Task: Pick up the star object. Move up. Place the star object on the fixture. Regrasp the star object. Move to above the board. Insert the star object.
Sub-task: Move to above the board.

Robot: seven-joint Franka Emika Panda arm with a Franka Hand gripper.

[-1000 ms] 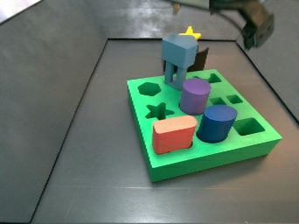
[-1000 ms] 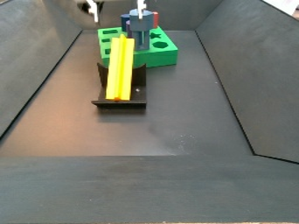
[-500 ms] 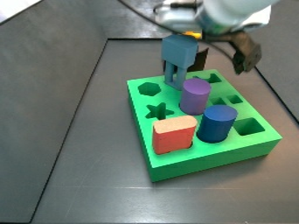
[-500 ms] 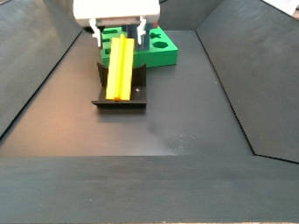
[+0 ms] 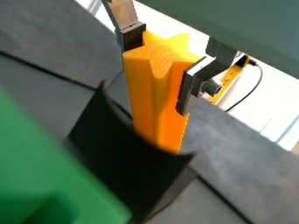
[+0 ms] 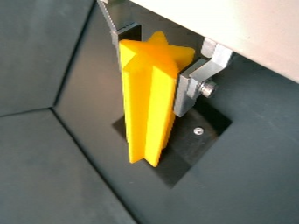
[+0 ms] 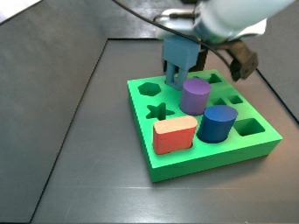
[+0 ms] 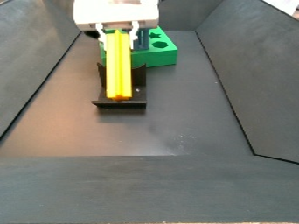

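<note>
Robot test rig: dark walled tray [image 8: 222,96], green board [image 7: 251,144] of shape-holes

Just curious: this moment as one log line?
phase: regrasp | gripper: around star object, grip unclear | star object: on fixture

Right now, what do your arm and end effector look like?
The end effector, low beside the green board, has a white boxy body and two flat silver fingers with dark pads; one carries a screw. The arm is white-grey, with a black cable beside it.
</note>
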